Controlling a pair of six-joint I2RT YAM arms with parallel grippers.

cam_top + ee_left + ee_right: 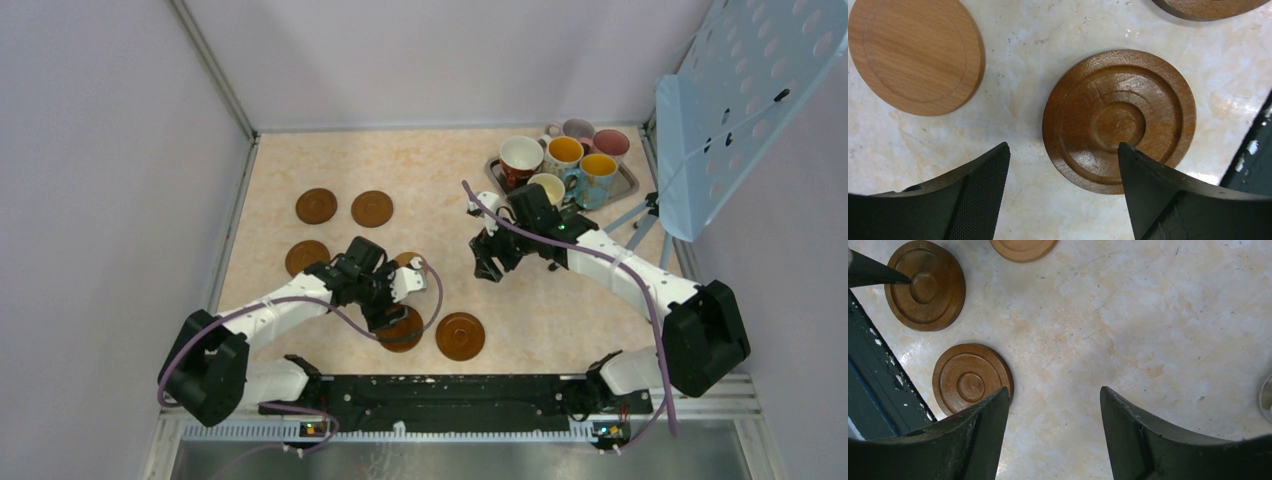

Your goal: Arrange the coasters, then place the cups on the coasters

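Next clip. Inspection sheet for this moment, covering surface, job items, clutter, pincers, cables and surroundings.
Surface: mottled beige table, lightly scuffed.
Job's things: six coasters lie flat and apart on the left half, among them one lighter coaster; six mugs crowd the metal tray at far right, none on a coaster yet.
Clutter: nothing seen.
Pincers: left pincer open above a dark coaster; right pincer open over bare table, empty.
Cables: a purple cable runs along each arm in loose loops.
Surroundings: lilac walls; perforated blue panel on a stand at right.
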